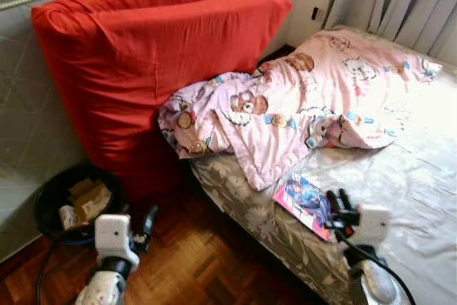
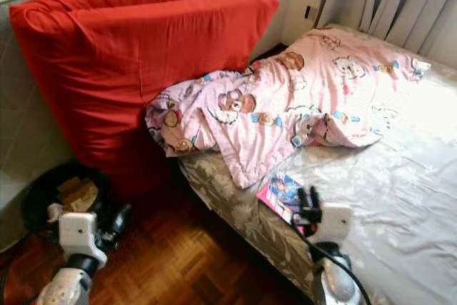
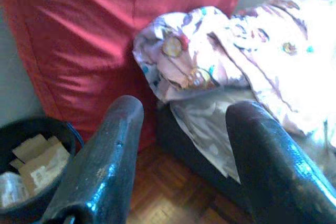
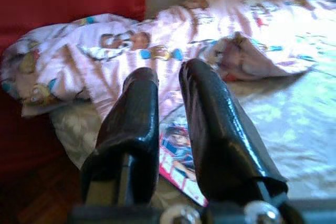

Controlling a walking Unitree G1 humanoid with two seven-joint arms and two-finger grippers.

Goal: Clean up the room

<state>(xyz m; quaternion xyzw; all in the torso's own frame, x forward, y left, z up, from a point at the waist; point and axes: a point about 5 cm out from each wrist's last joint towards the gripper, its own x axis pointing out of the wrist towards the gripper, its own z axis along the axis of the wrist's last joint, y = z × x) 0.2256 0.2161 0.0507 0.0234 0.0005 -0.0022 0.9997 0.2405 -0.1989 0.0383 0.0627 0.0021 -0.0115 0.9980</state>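
Step in hand: you are lining up on the magazine [image 1: 305, 203]; nothing is picked up yet, so the tidy-up looks early.
Magazine: lies flat on the grey sheet near the edge of the bed [image 1: 421, 198], just below the rumpled pink blanket [image 1: 285, 112].
Right end effector [image 1: 335, 205]: hovers over the bed just beside the magazine, fingers nearly pressed together with a thin gap, holding nothing.
Left end effector [image 3: 184, 145]: high over the wooden floor [image 1: 193, 262], fingers spread wide, empty.
Bin [image 1: 53, 198]: black, on the floor against the red cushions [image 1: 143, 55], already holding cardboard scraps; well apart from the magazine.
Next move, your call: spread the right fingers, come down on the magazine's near edge, pinch it off the soft sheet.
Watch for: thin pages may slip or fold.
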